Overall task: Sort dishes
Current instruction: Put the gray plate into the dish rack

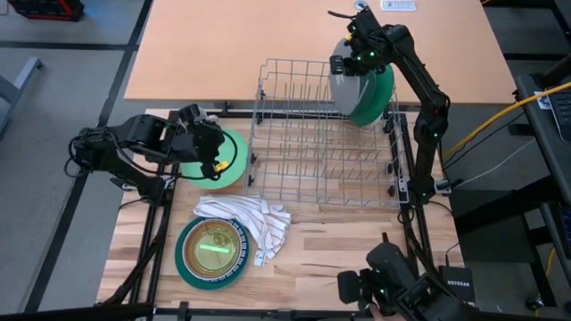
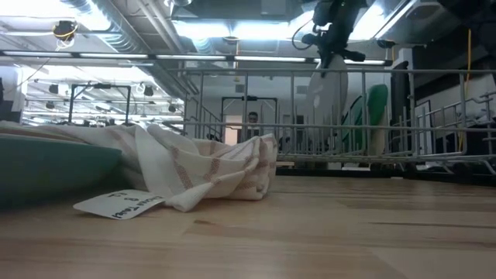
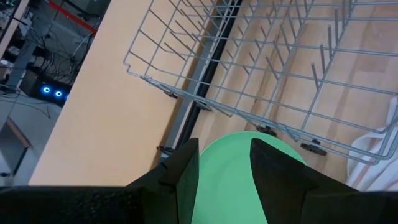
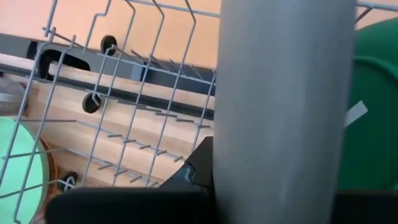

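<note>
High view: my right pincer (image 1: 350, 55) pinches the grey plate (image 1: 343, 87) by its rim, on edge over the rack (image 1: 326, 134) beside a green plate (image 1: 376, 94); stiff, slick, probably breakable. Left wrist view: my left pincer (image 3: 224, 171) is spread over the light-green plate (image 3: 227, 186) on the bench (image 3: 106, 118); I'd take its rim.

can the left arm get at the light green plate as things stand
Probably yes. The left gripper hovers open right over the light green plate, which lies flat on the table beside the wire rack, with nothing on top of it. The right gripper is busy with a grey plate.
</note>
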`<state>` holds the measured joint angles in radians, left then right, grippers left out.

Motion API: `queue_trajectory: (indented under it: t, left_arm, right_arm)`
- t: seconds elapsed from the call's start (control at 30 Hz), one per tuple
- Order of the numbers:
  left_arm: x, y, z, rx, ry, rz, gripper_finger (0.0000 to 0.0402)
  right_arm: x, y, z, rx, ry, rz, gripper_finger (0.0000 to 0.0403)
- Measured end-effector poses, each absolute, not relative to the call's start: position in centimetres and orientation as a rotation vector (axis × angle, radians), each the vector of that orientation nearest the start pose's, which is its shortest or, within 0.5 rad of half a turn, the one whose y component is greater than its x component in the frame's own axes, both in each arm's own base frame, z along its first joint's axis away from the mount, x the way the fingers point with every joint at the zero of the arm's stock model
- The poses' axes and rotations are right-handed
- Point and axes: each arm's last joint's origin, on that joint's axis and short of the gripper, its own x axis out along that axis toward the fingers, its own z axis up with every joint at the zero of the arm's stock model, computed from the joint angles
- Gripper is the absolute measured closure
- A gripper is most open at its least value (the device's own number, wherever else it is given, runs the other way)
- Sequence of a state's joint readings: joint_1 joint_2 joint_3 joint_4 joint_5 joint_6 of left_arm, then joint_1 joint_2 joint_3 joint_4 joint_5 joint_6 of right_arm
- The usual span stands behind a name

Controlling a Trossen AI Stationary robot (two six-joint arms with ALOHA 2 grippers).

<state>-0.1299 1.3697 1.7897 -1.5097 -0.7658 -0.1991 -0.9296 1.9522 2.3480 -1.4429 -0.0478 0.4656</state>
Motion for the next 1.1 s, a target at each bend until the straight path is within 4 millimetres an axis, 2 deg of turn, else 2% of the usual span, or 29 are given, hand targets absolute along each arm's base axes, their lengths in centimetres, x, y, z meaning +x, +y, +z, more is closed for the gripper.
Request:
queue_trajectory:
  t: [0.47, 1.1]
  left_arm:
    - [20.8, -0.7, 43.8, 0.306, 0.931, 0.66, 0.0267]
    - [20.8, -0.7, 43.8, 0.3, 0.929, 0.664, 0.0267]
  right_arm:
    - [20.8, -27.8, 43.8, 0.899, 0.691, -1.053, 0.0384]
    - [20.7, -27.7, 43.7, 0.921, 0.697, -1.079, 0.0384]
